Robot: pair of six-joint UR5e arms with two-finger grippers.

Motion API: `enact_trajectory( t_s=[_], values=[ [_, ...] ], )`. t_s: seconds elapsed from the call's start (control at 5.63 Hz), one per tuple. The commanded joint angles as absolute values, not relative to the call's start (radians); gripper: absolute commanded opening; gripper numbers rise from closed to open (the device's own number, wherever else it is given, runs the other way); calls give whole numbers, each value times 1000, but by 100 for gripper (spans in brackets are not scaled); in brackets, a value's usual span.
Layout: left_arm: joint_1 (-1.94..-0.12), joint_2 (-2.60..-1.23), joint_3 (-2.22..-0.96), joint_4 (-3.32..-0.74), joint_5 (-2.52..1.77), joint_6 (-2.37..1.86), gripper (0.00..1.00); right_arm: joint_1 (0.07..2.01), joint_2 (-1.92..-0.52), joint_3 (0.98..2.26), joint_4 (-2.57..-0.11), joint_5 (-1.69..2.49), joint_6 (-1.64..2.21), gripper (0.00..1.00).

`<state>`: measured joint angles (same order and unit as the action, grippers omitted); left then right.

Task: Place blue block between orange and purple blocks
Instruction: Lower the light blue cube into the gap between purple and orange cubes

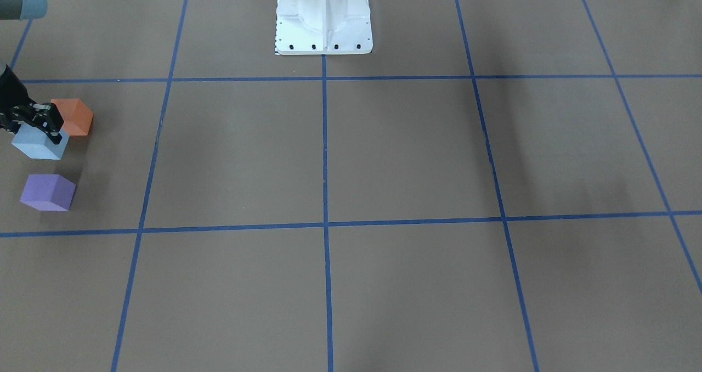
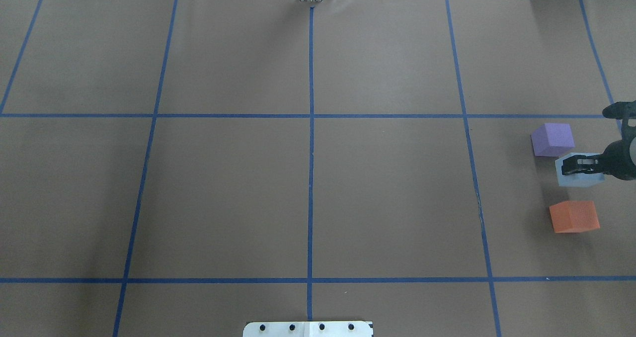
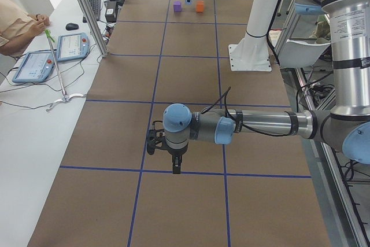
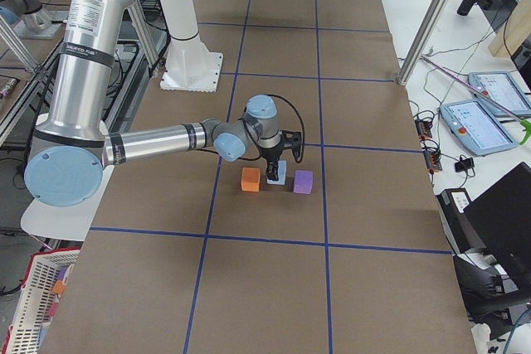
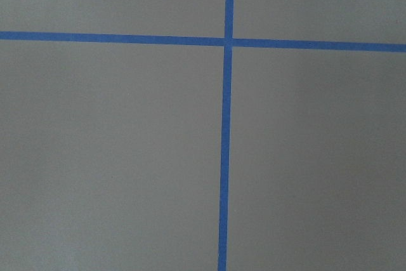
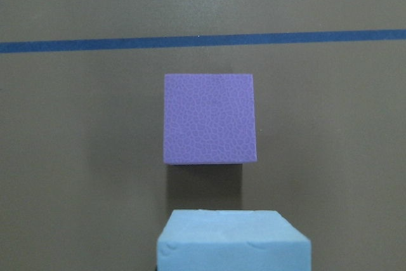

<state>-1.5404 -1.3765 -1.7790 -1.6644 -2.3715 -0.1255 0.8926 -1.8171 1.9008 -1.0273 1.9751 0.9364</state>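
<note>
No brand or label to read anywhere on the blocks, and the screens of the two tablets [image 3: 72, 46] on the side desk are too small to make out. Over to the far end of the bench [image 2: 223, 193], brown paper ruled into squares by blue tape lines [image 2: 311, 178]. The right arm's end effector [image 2: 569, 164] points straight down, its black fingers [image 1: 55, 135] closed in narrow on the blue block [image 2: 579, 178] and gripping it at the top. The block sits square in the grip, and it looks to hang just clear of the paper rather than resting on it. It is in the gap between the other two: the purple block [image 2: 552, 139] is on the far side from the robot, just beside it, and the orange block [image 2: 574, 216] is on the near side, close but apart. All three make a short row in the same taped square. From the right wrist camera the purple block fills the middle, with a tape line beyond it and the blue block's pale top poking up at the bottom edge. The left arm reaches out high over the middle of the bench, well away from the blocks. Its end effector [image 3: 175, 169] points down near a tape crossing, and I can't tell from here whether it is wide or narrow.
</note>
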Motion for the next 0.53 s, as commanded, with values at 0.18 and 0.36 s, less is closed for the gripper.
enact_trajectory(
  t_s=[0.18,0.36],
  values=[
    [-1542,-1374,-1779,-1664,-2372,-126,100,845,-1801,1866,-992,1965,927,6],
    [-1540,-1374,-1778,-1664,-2372,-126,100,841,-1761,1820,-992,1970,898,12]
  ],
)
